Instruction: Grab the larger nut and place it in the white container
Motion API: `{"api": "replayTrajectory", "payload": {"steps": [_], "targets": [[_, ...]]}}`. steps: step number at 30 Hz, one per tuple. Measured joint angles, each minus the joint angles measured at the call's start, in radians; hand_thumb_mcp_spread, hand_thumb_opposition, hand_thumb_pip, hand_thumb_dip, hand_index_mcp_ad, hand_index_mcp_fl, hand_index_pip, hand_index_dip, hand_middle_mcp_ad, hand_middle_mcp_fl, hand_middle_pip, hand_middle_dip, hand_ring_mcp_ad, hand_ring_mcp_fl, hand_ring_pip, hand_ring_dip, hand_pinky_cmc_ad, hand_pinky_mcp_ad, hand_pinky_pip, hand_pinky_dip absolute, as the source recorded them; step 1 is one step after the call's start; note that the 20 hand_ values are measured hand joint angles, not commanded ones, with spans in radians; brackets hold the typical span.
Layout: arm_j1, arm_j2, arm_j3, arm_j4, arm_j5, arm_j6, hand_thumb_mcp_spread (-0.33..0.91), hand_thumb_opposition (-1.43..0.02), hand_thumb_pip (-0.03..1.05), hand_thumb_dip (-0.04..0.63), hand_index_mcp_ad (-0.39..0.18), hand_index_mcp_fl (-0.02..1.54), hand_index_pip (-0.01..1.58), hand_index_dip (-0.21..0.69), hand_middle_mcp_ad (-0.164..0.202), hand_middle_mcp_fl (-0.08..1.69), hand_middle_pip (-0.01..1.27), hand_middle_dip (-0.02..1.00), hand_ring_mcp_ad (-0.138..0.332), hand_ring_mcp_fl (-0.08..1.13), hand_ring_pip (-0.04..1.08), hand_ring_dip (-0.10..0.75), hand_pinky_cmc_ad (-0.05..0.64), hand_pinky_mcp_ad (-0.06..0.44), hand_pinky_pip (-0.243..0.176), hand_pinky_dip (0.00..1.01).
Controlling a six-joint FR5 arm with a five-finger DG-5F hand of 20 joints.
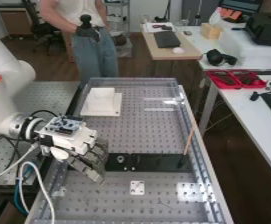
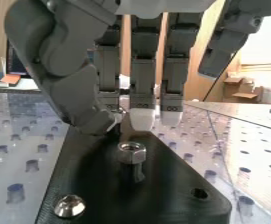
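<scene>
Wrist view: your dark grey hand (image 2: 143,75) hangs with its fingers extended, thumb and fingertips apart. A silver, six-sided round metal part (image 2: 131,152) stands upright on the flat black bar (image 2: 172,205), lower than the fingertips and on the camera's side of them. You may be looking at the larger nut; its place in the row is uncertain, so confirm that before closing. In the high view, the metal hex nut lies just right of your hand.
</scene>
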Motion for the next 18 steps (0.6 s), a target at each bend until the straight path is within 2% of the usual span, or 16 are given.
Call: {"api": "replayTrajectory", "payload": {"steps": [6, 7, 10, 18], "targets": [[0.002, -0.003, 0.001, 0.002, 0.008, 0.005, 0.45, -0.87, 0.75, 0.353, -0.155, 0.28, 1.43, -0.068, 0.0, 0.44, 1.09, 0.77, 0.033, 0.35, 0.72, 0.496, 0.29, 0.215, 0.021, 0.31], [0.002, -0.004, 0.001, 0.003, 0.008, 0.006, 0.44, -0.87, 0.75, 0.353, -0.155, 0.28, 1.43, -0.061, 0.0, 0.44, 1.09, 0.77, 0.033, 0.35, 0.72, 0.499, 0.29, 0.216, 0.035, 0.31], [0.001, -0.006, 0.0, 0.012, 0.008, 0.009, 0.44, -0.88, 0.75, 0.349, -0.155, 0.3, 1.41, -0.058, 0.0, 0.45, 1.08, 0.77, 0.03, 0.36, 0.72, 0.511, 0.29, 0.216, 0.037, 0.29], [0.0, -0.009, 0.003, 0.012, 0.009, 0.014, 0.45, -0.88, 0.75, 0.349, -0.155, 0.31, 1.42, -0.047, 0.0, 0.45, 1.05, 0.77, 0.03, 0.36, 0.67, 0.518, 0.29, 0.215, 0.037, 0.27]]}}
